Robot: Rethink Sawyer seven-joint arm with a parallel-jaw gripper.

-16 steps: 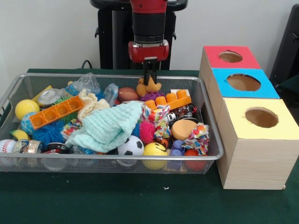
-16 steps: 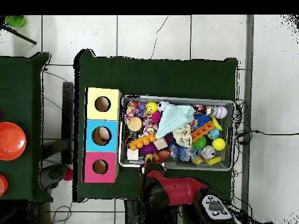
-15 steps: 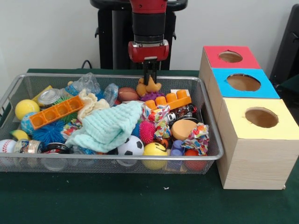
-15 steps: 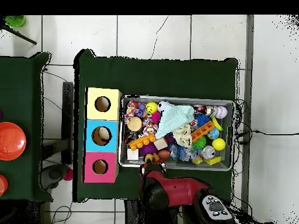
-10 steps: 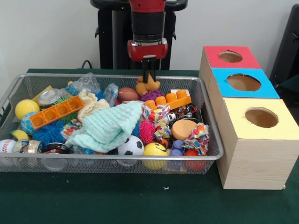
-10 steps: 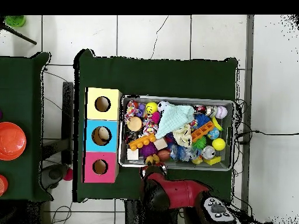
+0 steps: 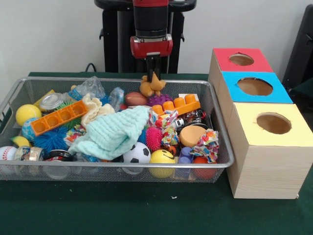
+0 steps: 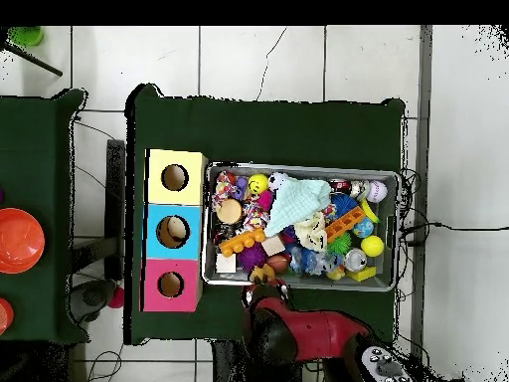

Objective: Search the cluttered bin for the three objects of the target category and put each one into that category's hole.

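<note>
Wire-mesh bin (image 7: pixel 112 172) (image 8: pixel 388 177) on green table (image 7: pixel 146 215), silver, shallow, thick rim, crammed with toys. Just beside it, three wooden boxes with round holes: red (image 7: pixel 240 59), blue (image 7: pixel 255 86), yellow (image 7: pixel 274 123). Gripper (image 7: pixel 153 70) over bin's far edge, fingers pinched on tan-orange plush toy, lifted clear of the clutter, probably not touching purple toy (image 7: pixel 159 100) below. Inside bin: mint cloth (image 7: pixel 113 131) mid-pile, soccer ball (image 7: pixel 136 153) and smiley ball (image 7: pixel 162 156) at near wall, orange tray (image 7: pixel 57 117) left. Overhead, gripper mostly hidden under arm (image 8: pixel 298 333).
</note>
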